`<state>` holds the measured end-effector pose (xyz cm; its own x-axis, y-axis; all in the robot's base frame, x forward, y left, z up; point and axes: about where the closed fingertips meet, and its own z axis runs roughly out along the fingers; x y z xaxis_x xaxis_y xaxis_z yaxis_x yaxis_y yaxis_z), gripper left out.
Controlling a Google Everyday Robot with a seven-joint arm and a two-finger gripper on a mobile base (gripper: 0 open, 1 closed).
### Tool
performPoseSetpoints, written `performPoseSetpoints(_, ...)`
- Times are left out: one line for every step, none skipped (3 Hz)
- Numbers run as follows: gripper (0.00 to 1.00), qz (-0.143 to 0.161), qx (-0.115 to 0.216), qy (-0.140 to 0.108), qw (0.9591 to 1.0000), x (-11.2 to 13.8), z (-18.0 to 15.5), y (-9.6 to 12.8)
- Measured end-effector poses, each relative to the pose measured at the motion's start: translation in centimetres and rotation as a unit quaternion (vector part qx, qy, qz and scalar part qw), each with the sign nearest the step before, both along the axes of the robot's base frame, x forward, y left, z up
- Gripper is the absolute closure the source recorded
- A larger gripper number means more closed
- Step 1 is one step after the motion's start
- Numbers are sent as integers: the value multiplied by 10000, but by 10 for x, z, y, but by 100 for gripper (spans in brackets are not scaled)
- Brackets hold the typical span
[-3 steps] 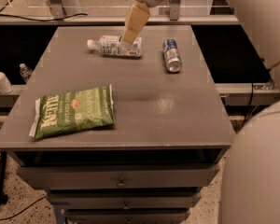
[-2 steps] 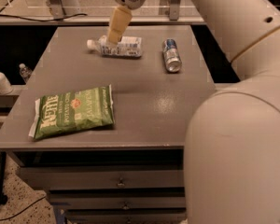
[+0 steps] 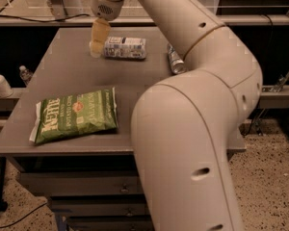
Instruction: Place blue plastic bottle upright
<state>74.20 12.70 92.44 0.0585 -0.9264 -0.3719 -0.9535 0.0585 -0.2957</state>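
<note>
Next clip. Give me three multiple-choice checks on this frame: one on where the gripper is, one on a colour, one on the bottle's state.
1. Where is the gripper?
A. at one end of the bottle, on the far side of the table
B. at the table's near edge
C. under the table

2. What colour is the chip bag?
A. red
B. green
C. blue

3. How is the bottle placed?
A. standing upright
B. lifted off the table
C. lying on its side

Answers:
1 A: the gripper hangs right at the bottle's end, far from the near edge.
2 B: the wrapper is green with pale lettering.
3 C: the bottle's long side rests on the table.
</note>
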Motion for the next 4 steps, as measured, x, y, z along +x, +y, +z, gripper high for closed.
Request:
performPoseSetpoints(0, -125, -265, 24, 9996, 19, -27, 3)
performPoseSetpoints(0, -228, -388, 36, 9990, 36, -44, -4)
performPoseSetpoints(0, -264, -417, 105, 9987, 45, -55, -10)
performPoseSetpoints(17, -202, -426, 194, 9987, 47, -62, -6)
